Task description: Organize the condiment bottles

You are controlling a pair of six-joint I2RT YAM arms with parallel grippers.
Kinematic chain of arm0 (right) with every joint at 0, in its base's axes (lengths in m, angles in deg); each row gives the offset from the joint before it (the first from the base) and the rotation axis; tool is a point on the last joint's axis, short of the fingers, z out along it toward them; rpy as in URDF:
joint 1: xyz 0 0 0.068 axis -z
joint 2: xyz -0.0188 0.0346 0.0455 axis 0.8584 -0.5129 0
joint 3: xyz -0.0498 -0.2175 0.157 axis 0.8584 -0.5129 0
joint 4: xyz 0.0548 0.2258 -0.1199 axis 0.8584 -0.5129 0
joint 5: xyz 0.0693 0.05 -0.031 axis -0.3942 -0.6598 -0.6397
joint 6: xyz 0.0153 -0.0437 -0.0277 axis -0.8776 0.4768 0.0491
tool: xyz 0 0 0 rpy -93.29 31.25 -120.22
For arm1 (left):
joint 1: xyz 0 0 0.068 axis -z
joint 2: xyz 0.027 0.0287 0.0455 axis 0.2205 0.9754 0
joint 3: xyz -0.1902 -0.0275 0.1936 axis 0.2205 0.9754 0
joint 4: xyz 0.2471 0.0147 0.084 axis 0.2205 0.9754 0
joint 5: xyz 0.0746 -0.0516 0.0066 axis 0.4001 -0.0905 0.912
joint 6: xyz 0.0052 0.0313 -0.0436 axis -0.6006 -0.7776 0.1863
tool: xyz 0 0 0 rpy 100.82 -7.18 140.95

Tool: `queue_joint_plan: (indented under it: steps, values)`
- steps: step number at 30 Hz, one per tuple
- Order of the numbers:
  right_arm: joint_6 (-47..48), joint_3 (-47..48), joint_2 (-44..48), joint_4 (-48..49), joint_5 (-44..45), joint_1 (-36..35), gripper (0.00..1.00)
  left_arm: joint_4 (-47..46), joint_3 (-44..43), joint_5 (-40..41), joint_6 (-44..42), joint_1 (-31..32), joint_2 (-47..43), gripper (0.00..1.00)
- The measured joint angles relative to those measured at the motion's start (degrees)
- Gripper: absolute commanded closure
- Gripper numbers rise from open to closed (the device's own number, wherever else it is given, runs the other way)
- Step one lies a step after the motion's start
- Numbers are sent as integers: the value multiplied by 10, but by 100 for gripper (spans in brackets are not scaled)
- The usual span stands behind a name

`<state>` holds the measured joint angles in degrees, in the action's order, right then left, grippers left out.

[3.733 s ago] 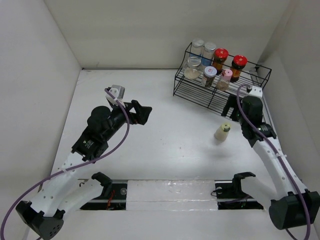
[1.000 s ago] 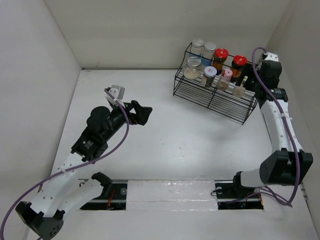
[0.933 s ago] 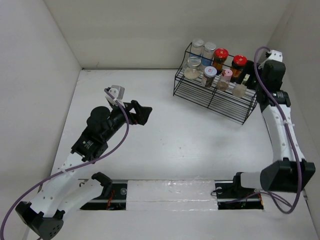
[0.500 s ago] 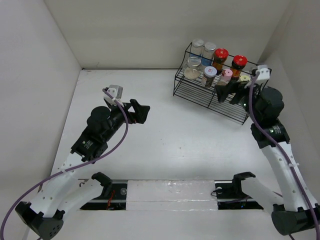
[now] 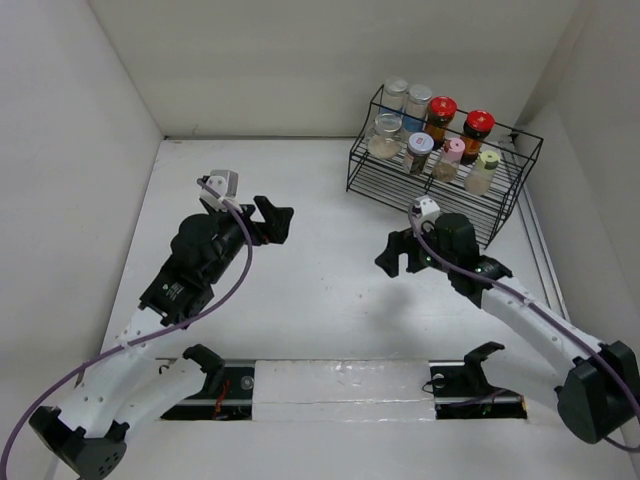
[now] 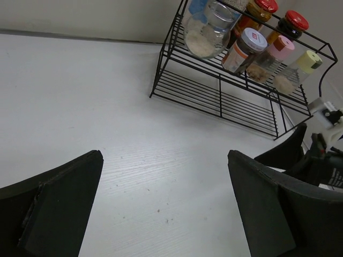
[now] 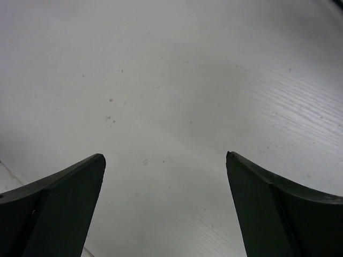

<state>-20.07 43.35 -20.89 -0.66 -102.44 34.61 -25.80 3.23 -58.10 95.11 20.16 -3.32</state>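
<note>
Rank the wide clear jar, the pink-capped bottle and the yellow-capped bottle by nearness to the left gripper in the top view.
1. The wide clear jar, at the rack's left end, is nearest the left gripper.
2. The pink-capped bottle, farther right.
3. The yellow-capped bottle, at the right end.

At 12 o'clock in the left wrist view, the wide clear jar (image 6: 206,29) and a red-lidded jar (image 6: 257,8) are cropped at the top; at 4 o'clock the right arm (image 6: 321,171) runs off-frame.
</note>
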Motion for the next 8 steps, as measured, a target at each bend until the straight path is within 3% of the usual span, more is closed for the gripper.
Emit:
queue_joint_plan:
  steps: [8]
  values:
    - [-3, -2, -59, 24, 47, -70, 0, 0, 0, 4, 0, 0, -8, 0]
